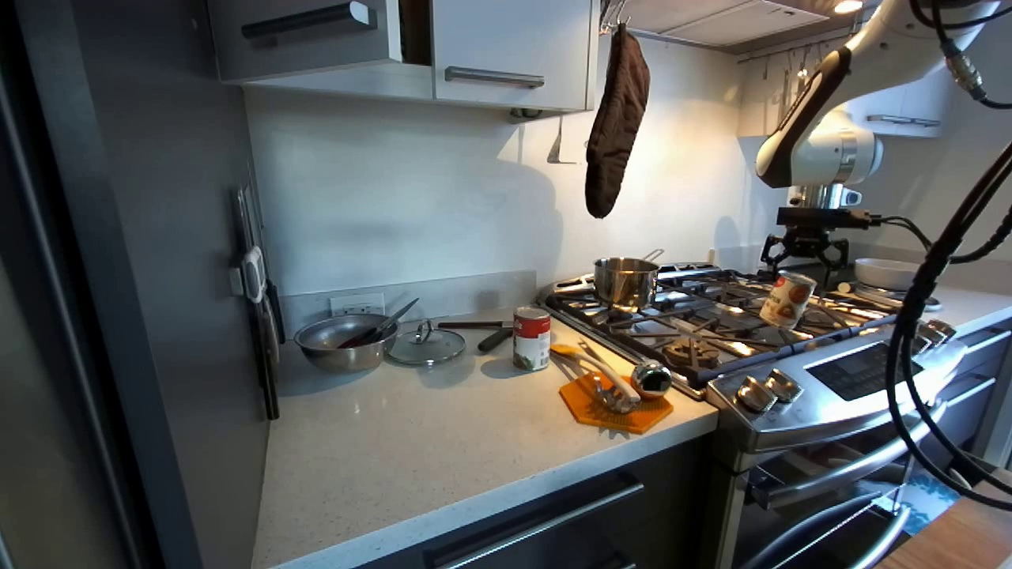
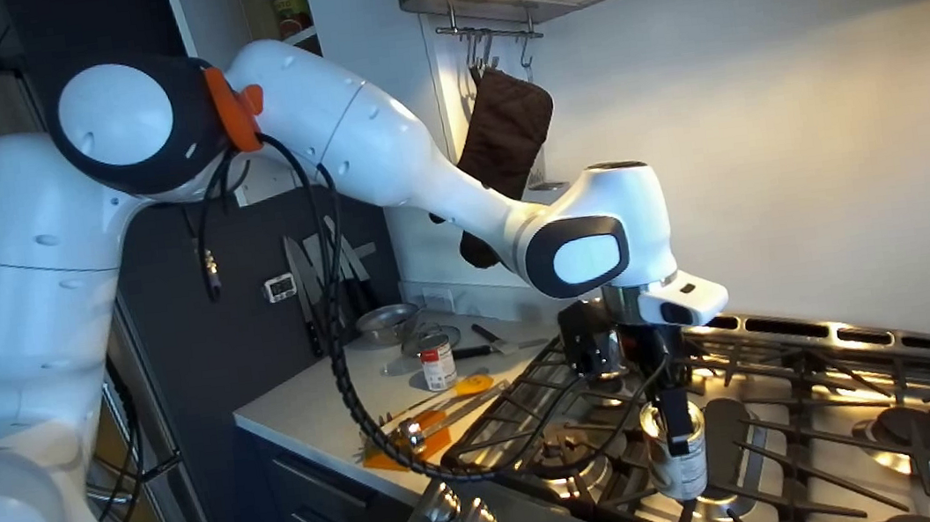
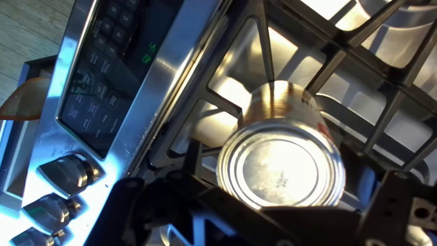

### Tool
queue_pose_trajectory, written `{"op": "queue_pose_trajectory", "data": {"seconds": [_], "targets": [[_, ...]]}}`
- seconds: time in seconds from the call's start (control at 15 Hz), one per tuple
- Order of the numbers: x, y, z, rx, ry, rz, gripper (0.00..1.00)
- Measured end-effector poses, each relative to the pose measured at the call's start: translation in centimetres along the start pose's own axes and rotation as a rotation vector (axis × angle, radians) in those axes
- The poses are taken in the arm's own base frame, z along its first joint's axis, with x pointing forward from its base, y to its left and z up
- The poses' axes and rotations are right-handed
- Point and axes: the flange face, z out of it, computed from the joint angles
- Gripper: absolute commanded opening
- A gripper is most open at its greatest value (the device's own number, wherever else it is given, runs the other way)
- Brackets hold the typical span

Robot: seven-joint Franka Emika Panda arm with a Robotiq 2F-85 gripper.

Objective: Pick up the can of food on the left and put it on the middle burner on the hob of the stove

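Wrist view: the can of food [image 3: 281,150], its metal end toward the camera, is set against the black grate bars [image 3: 344,42] of the hob [image 3: 399,116]. It is located at the front end of the oblong middle burner [image 2: 730,432]; whether its base bears on the bars cannot be determined. In an exterior view its axis is tilted, the upper end inclined toward the right. Directly above is the gripper [image 1: 802,273], its jaws spread wide at the can's upper end. One finger [image 2: 677,426] crosses in front of the can in an exterior view; whether it touches the can cannot be judged. Along the front of the stove [image 1: 822,411] are control knobs [image 3: 70,174]. On the rear grate nearest the counter [image 1: 411,458] stands a shiny steel pot [image 1: 624,288]. A second can [image 1: 531,340], with a red-and-white label, stands upright on the counter in both exterior views. Near it, utensils [image 1: 651,379] lie across an orange mat [image 1: 581,401]; farther from the hob are a glass lid [image 1: 427,349] and a metal bowl [image 1: 348,356]. Above, a dark oven mitt [image 1: 617,126] hangs from a hook.
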Motion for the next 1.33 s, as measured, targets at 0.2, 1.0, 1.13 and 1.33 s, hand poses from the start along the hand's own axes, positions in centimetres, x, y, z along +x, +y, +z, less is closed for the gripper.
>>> {"op": "queue_pose_trajectory", "data": {"seconds": [0.2,1.0,1.13,1.33], "targets": [[-0.5,-0.6,0.4,0.004,-0.010,-0.025,1.00],[-0.6,-2.2,0.6,0.038,0.034,-0.065,0.75],[-0.5,-2.3,0.7,0.039,0.041,-0.066,0.68],[-0.5,-2.1,1.0,0.034,0.040,-0.066,0.58]]}}
